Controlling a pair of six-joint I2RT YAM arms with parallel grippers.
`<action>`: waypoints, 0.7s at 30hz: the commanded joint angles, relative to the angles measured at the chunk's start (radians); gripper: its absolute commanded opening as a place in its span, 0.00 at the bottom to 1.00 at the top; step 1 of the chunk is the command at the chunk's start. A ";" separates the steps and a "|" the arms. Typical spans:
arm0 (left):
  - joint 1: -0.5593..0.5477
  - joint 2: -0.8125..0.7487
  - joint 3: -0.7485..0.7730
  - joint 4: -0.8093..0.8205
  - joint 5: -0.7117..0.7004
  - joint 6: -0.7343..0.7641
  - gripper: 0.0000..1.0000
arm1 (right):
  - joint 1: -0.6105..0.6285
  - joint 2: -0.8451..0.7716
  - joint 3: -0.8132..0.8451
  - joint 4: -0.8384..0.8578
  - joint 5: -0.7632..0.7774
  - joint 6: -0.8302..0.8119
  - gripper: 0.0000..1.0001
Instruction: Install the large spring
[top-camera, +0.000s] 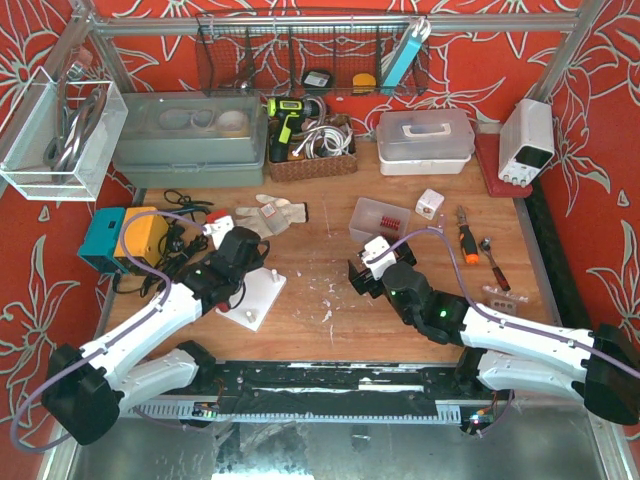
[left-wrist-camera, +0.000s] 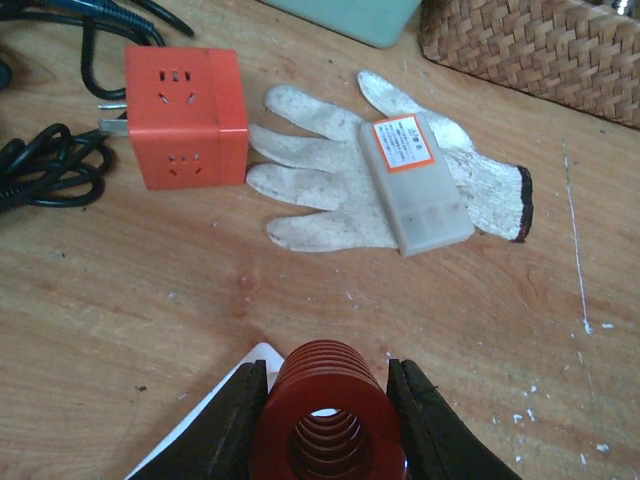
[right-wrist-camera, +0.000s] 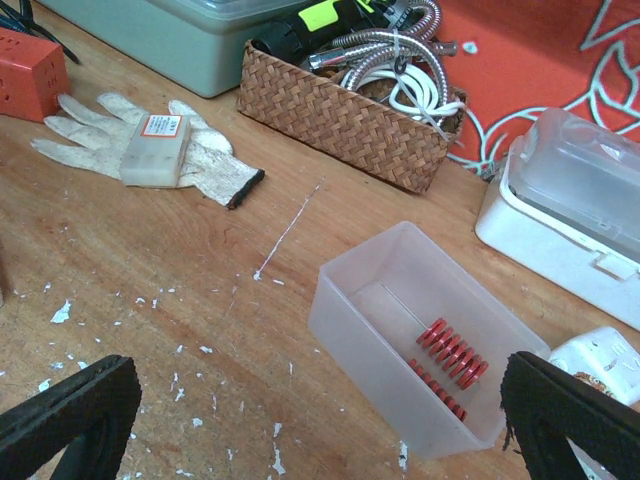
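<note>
My left gripper (left-wrist-camera: 325, 405) is shut on the large red spring (left-wrist-camera: 322, 415). The spring lies lengthwise between the black fingers (left-wrist-camera: 235, 425), its open end towards the camera. A corner of the white base plate (left-wrist-camera: 262, 352) shows just beyond it. In the top view the left gripper (top-camera: 238, 262) hangs over the plate's (top-camera: 262, 297) far-left part, and small pegs stand on the plate. My right gripper (right-wrist-camera: 320, 430) is wide open and empty, near the clear bin (right-wrist-camera: 370, 300) that holds smaller red springs (right-wrist-camera: 452, 358). It also shows in the top view (top-camera: 368, 275).
A white glove (left-wrist-camera: 320, 185) with a small plastic case (left-wrist-camera: 415, 180) on it lies beyond the left gripper, next to an orange plug cube (left-wrist-camera: 185, 115) and black cables. A wicker basket (right-wrist-camera: 340, 115), a white lidded box (right-wrist-camera: 580, 190) and a screwdriver (top-camera: 468, 243) are around the right arm.
</note>
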 joint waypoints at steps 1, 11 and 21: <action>0.001 0.033 0.024 -0.018 -0.079 -0.010 0.00 | -0.004 0.000 0.018 0.005 0.003 0.016 0.99; 0.001 0.082 0.014 -0.006 -0.066 -0.021 0.00 | -0.004 0.005 0.017 0.010 0.002 0.008 0.99; 0.001 0.126 -0.004 0.017 -0.088 -0.032 0.00 | -0.004 0.009 0.017 0.011 -0.005 0.006 0.99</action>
